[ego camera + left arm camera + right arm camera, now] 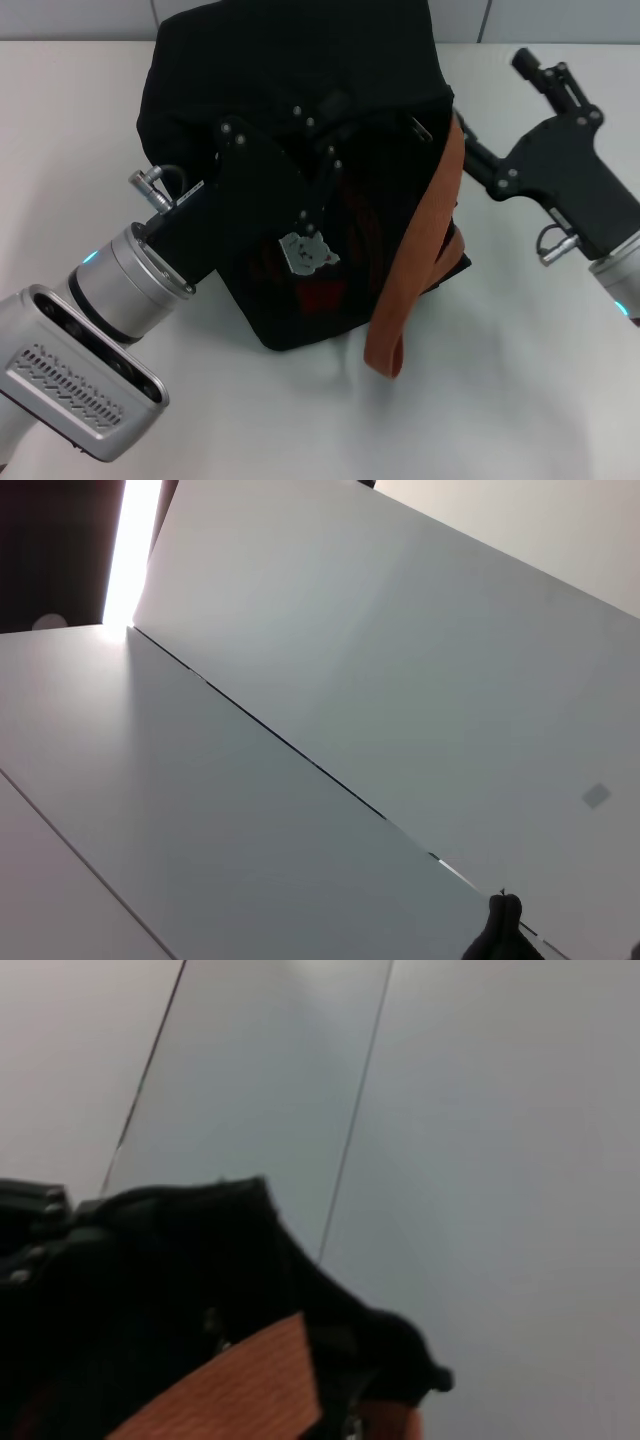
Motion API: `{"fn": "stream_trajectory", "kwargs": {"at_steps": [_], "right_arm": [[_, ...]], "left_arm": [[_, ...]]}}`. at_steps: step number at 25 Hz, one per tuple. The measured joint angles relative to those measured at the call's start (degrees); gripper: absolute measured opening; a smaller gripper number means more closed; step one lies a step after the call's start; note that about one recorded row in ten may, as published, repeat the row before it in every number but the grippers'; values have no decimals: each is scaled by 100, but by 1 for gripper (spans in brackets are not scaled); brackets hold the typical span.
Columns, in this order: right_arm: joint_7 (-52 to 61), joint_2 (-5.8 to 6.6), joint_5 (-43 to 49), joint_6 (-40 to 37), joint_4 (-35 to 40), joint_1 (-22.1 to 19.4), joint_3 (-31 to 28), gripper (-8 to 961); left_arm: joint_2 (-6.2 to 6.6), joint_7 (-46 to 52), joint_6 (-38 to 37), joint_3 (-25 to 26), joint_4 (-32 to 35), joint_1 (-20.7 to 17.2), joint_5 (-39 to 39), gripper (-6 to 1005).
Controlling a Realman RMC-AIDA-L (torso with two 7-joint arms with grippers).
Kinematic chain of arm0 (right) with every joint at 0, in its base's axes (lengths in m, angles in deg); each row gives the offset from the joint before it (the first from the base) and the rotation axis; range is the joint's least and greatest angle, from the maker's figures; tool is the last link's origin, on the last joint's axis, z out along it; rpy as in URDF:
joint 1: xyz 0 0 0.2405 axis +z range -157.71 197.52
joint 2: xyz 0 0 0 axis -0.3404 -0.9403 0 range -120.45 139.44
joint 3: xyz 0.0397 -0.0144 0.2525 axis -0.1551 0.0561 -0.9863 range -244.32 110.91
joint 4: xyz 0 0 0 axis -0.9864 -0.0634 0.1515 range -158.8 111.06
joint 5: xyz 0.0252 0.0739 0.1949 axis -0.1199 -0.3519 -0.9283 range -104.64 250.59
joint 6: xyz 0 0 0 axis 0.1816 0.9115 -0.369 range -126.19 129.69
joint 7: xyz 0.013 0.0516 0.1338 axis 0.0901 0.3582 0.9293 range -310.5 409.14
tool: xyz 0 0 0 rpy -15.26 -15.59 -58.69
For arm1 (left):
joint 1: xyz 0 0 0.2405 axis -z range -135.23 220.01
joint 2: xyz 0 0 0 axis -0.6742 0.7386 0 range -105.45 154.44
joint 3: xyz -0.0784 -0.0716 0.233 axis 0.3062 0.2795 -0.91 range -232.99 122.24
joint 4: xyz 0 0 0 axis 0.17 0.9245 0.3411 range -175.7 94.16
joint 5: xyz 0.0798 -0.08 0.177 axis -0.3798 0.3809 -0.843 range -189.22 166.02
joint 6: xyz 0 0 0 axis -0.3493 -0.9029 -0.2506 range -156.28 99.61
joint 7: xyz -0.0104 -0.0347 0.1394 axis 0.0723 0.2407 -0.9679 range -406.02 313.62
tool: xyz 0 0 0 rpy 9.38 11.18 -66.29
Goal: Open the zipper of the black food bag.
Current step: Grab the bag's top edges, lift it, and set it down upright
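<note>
The left tool's [325, 165] black fingertips merge with the boxy black fabric food bag [290, 90], so their spread cannot be told. One of the right tool's [462, 140] tips disappears behind the orange-brown webbing strap [420, 250]. The thin black zipper cannot be traced against the dark cloth. The left wrist view shows only pale wall panels and a dark blurred tip [503, 920] at its edge.

The bag [290, 130] sits mid-table [80, 150]. The left gripper [300, 180] is over its front. The right gripper [470, 150] is just beside its right.
</note>
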State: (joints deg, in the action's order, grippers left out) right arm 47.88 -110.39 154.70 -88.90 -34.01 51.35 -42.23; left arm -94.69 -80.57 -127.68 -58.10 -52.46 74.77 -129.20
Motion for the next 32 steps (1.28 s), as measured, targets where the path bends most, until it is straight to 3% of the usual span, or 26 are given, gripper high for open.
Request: {"fn": "stream_trajectory", "kwargs": {"at_steps": [13,19,32], "right_arm": [[-60,0,262,373,-55,158,-12,838],[-1156,0,302,347,-507,188,-483,838],[-1229,0,385,332,-555,244,-703,838]], "left_arm": [[0,0,11,0,-7,29,16,89],[0,0,-17,0,-9,7,6,90],[0,0,-28,0,-9,17,-3,93]]}}
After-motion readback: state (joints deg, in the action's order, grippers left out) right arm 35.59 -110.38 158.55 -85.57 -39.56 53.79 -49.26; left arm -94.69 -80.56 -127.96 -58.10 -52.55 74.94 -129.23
